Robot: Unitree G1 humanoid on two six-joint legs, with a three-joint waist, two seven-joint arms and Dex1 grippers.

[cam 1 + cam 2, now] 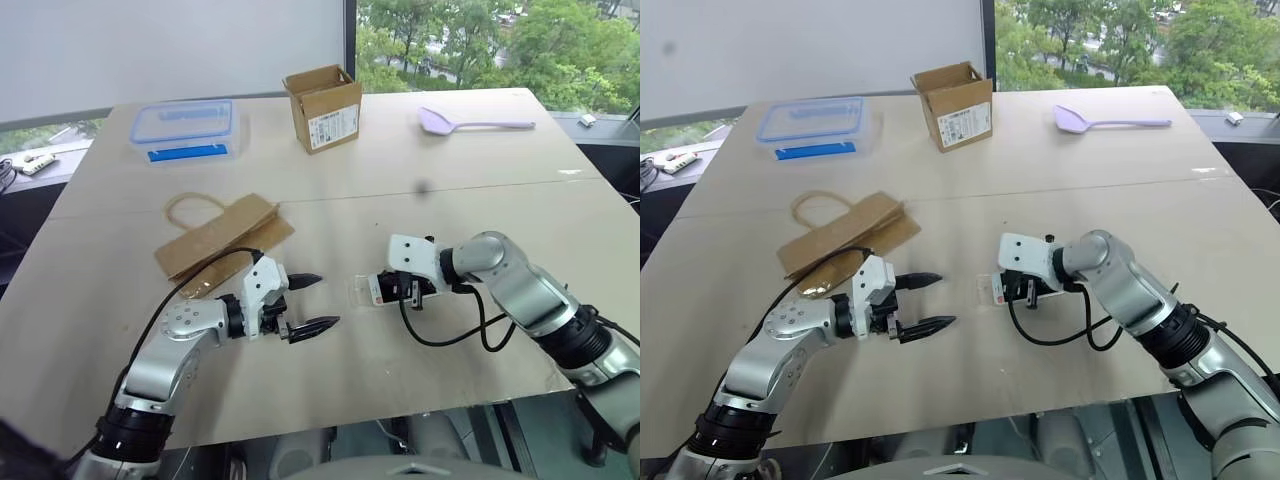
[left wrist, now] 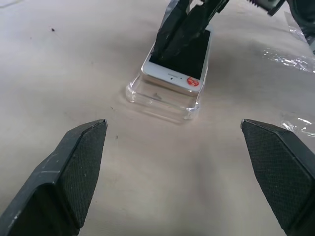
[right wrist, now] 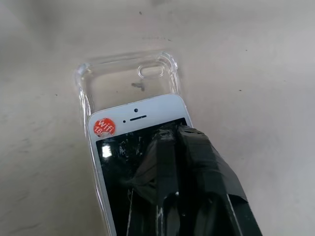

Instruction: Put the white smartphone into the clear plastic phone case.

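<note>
Right wrist view is showing the right gripper (image 3: pixel 182 135), fingers closed together, pressing the white smartphone (image 3: pixel 135 118) partway into the clear plastic phone case (image 3: pixel 128 76) on the tabletop (image 1: pixel 450 180). Left gripper (image 1: pixel 308 303) is waiting wide open, empty. Unbraced, the case risks sliding away.

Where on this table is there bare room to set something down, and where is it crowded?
Bare: the stretch between cardboard box and purple spoon, and the table's right side beyond the right arm. Also bare between paper bag and blue-lidded box. Crowded: the near middle, where the right gripper presses the white smartphone into the clear case, facing the open left gripper.
</note>
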